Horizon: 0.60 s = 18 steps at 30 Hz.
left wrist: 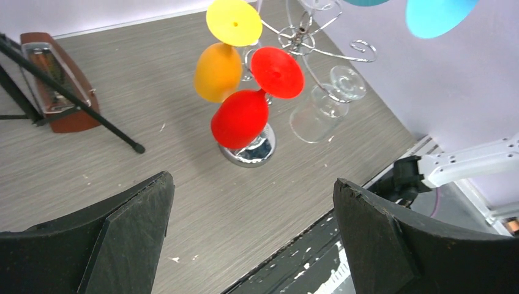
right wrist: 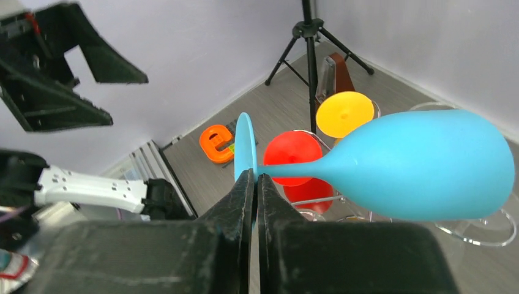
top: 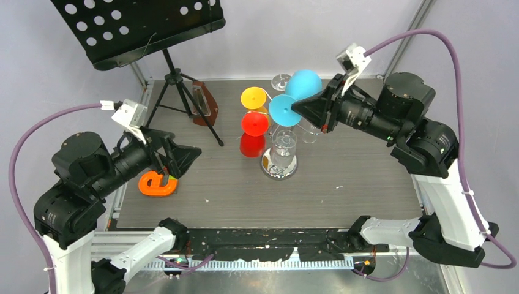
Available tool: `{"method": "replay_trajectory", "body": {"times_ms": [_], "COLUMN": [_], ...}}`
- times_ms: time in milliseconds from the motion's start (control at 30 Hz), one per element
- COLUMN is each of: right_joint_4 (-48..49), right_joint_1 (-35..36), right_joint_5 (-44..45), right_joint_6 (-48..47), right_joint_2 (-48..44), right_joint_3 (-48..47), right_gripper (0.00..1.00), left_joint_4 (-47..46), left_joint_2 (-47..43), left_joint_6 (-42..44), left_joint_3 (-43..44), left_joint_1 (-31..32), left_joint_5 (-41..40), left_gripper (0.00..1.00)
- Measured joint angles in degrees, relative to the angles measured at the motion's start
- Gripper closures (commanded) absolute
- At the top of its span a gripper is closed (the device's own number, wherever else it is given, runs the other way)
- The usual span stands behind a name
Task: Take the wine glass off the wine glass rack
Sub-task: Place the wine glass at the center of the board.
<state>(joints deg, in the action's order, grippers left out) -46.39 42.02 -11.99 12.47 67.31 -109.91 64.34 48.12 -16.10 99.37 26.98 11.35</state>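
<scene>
The chrome wine glass rack stands mid-table; its scroll arms show in the left wrist view. A red glass, a yellow glass and clear glasses hang on it upside down. My right gripper is shut on the foot disc of a blue wine glass. It holds the glass on its side, up at the rack's top right, apart from the wire arms. My left gripper is open and empty, left of the rack.
A black tripod music stand stands at the back left, with a brown wooden block beside its legs. An orange letter-shaped piece lies under the left gripper. A clear glass hangs upside down on the rack, toward the back wall.
</scene>
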Motion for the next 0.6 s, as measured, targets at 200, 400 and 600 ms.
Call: {"method": "replay_trajectory", "body": {"times_ms": [200,400,600], "right_joint_4": [1.0,3.7,8.3], "right_joint_1": [9.2,17.2,23.8], "right_joint_5": [3.9,6.2,7.4], "right_joint_6": [-8.5,-17.3,-25.7], "right_joint_2": [1.0,0.7,-0.1], "right_joint_3": [-0.9,0.8,7.7], "right_gripper": [0.94,0.94,0.94], "left_joint_4": [-0.3,-1.7,-4.0], "left_joint_2": [1.7,2.7,3.0], "left_joint_6": [-3.2,-7.1,-11.0], "left_joint_3": [3.1,4.4,4.5], "left_joint_1": [0.0,-0.6,-1.7], "left_joint_5": [3.5,8.1,13.1], "left_gripper": [0.0,0.0,0.0]}}
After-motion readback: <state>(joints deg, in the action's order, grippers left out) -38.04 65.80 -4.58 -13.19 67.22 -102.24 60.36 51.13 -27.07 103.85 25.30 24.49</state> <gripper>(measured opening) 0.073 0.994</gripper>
